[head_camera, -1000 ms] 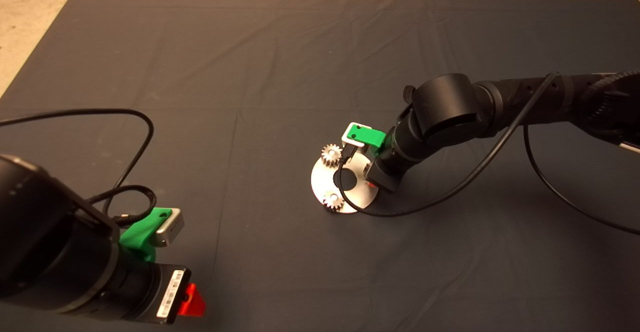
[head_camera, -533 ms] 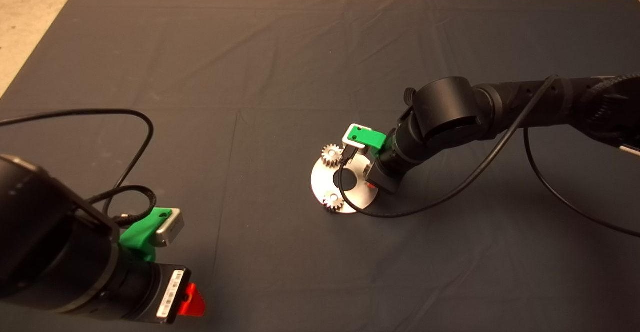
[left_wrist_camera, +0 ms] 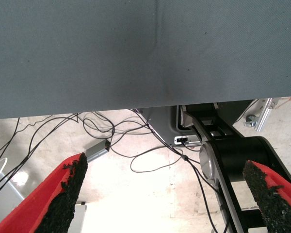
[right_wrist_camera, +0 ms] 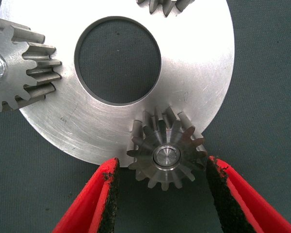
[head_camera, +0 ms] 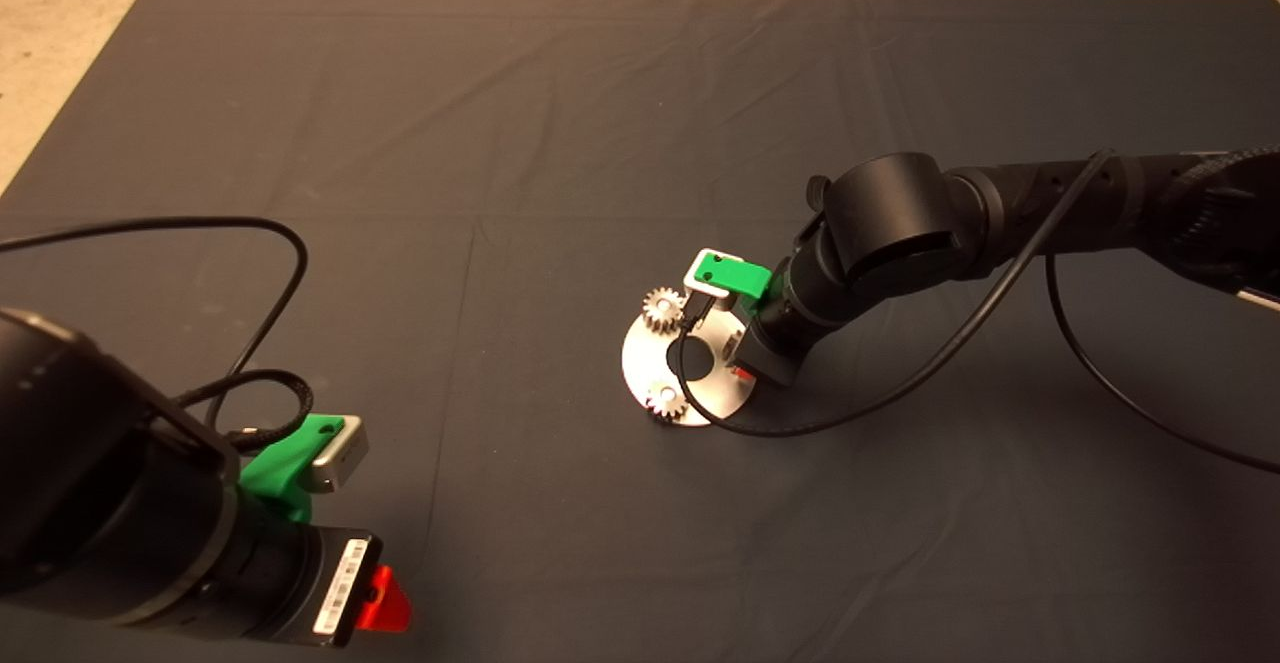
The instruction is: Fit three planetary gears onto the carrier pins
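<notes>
Head view: silver disc near mat centre, two planetary gears seated at its 11 and 7 o'clock; right gripper low over its 3 o'clock edge; left gripper parked at lower left

Left wrist view: pads spread wide, holding nothing, mat edge and cabled floor beyond

Right wrist view: third gear on carrier pin, between parted fingers, neither pad touching
</notes>
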### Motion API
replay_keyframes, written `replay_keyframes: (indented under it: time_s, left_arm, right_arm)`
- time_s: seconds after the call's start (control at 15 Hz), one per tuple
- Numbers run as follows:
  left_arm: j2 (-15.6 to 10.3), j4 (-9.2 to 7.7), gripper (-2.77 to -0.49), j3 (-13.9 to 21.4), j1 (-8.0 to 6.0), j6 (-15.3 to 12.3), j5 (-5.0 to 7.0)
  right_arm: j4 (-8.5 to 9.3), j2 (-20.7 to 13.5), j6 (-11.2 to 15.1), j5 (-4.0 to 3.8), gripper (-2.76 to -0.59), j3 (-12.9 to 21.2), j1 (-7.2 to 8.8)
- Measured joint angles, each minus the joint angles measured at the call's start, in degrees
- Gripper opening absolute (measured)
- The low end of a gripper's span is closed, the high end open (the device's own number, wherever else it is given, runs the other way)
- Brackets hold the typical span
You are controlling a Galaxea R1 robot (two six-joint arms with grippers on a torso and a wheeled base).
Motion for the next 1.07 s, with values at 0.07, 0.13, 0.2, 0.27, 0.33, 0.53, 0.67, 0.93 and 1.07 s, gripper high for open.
replay_keyframes:
  time_s: [0.07,0.13,0.2,0.27,0.33,0.53,0.67,0.93,1.07]
  left_arm:
    - [0.01,0.00,-0.95,0.00,-0.01,0.02,0.00]
    - [0.01,0.00,-0.95,0.00,-0.01,0.00,0.00]
    - [0.01,0.00,-0.95,0.00,0.02,0.00,0.00]
    - [0.01,0.00,-0.95,0.00,-0.01,-0.01,0.00]
    - [0.01,0.00,-0.95,0.00,0.01,-0.01,0.00]
    - [0.01,0.00,-0.91,0.00,-0.01,-0.01,0.00]
    - [0.18,0.00,-0.79,0.00,-0.01,0.02,0.02]
    - [1.42,0.01,-0.66,0.00,0.02,0.10,0.01]
    - [2.22,0.02,-0.56,0.00,0.02,0.09,0.02]
  right_arm:
    - [0.00,0.00,0.00,0.00,-2.07,0.04,0.00]
    - [0.00,0.00,0.02,-0.05,-2.06,0.10,0.00]
    - [0.00,0.00,0.02,-0.20,-1.93,0.72,0.00]
    - [0.01,0.04,0.02,-0.40,-1.91,2.17,0.05]
    - [0.07,0.24,0.02,-0.74,-1.91,3.55,0.23]
    - [0.07,-0.02,1.30,-1.10,-1.78,6.41,3.05]
    - [0.21,-1.02,3.49,-1.13,-1.75,9.03,3.96]
    - [4.50,-8.03,9.05,-1.05,-1.65,10.97,4.46]
    - [11.80,-14.02,10.58,-1.21,-1.47,11.40,4.57]
